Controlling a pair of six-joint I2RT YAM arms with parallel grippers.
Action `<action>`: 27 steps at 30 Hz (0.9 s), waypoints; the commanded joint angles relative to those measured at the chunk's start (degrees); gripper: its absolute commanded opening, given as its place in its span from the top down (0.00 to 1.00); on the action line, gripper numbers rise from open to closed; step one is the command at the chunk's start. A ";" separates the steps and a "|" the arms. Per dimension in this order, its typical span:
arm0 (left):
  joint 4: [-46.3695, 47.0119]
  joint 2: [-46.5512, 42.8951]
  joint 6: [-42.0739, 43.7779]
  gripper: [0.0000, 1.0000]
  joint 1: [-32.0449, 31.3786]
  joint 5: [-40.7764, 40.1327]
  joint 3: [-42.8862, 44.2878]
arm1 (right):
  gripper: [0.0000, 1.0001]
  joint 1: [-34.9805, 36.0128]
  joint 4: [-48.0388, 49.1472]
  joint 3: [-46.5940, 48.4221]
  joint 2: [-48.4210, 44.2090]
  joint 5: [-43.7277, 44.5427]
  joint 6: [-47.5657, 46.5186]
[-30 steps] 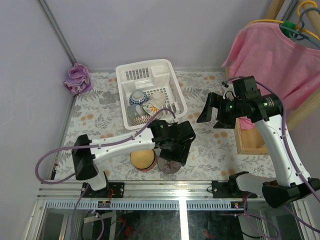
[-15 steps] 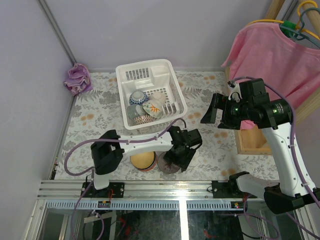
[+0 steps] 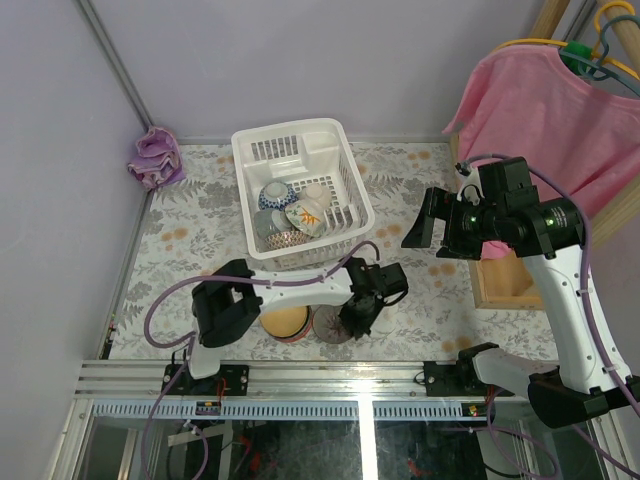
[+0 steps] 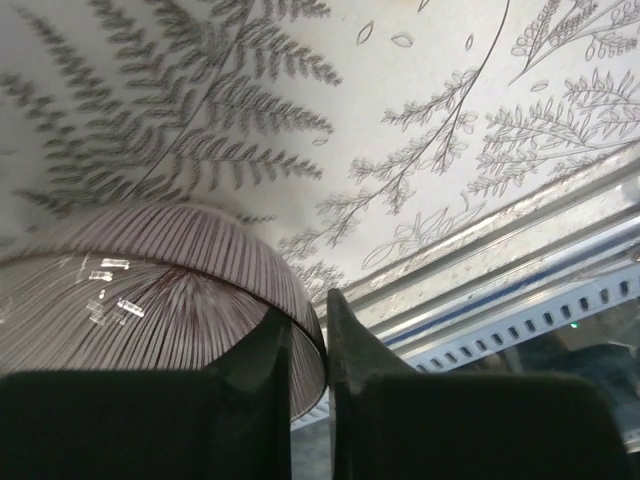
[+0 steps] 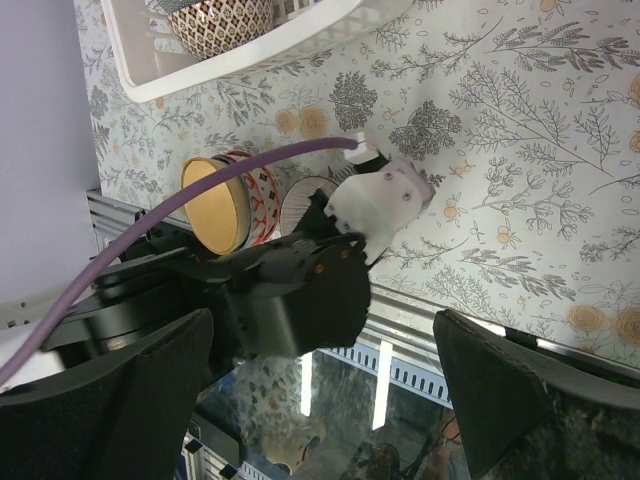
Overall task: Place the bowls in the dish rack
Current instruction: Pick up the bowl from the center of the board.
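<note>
We see a flowered table [image 3: 420,300] under lilac walls [image 3: 300,60], with the dish rack [image 3: 255,150] holding several bowls [image 3: 290,215]. In front of the rack sit 2 more: the left gripper [image 4: 307,322] pinches the striped bowl [image 4: 150,300] by its rim, beside the orange bowl [image 3: 284,320]. Right of the rack, the right gripper [image 3: 428,232] hangs wide and holds nothing.

No lettering, brand, number or sign can be read in any view. The bowls [image 3: 288,215] in the dish rack [image 3: 285,131] carry only painted patterns, and the striped bowl [image 4: 150,300] bears only fine radiating lines. The rack itself is plain white. The table cover [image 3: 190,250] shows only printed ferns and flowers. A small coloured tag [image 3: 207,407] on the frame below the left arm's base is too small to read
</note>
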 commanded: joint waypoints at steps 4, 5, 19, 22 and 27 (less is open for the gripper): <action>0.12 -2.02 0.31 1.00 -0.38 -3.61 1.71 | 0.01 -0.25 0.14 -0.54 -0.28 -1.61 -0.43; -0.70 -2.65 0.33 1.00 -0.36 -4.08 2.91 | 0.01 -0.32 0.16 -0.55 -0.27 -1.71 -0.38; -11.83 -0.84 3.35 1.00 11.92 5.84 39.86 | 0.01 -0.34 0.16 2.14 1.61 -0.79 -1.17; -10.83 -0.89 2.99 1.00 17.03 10.12 43.18 | 0.01 -0.34 -0.01 3.95 2.62 0.39 -1.66; -5.96 -3.15 2.42 1.00 23.32 14.28 39.29 | 0.01 -1.18 0.59 11.26 4.44 3.32 -2.46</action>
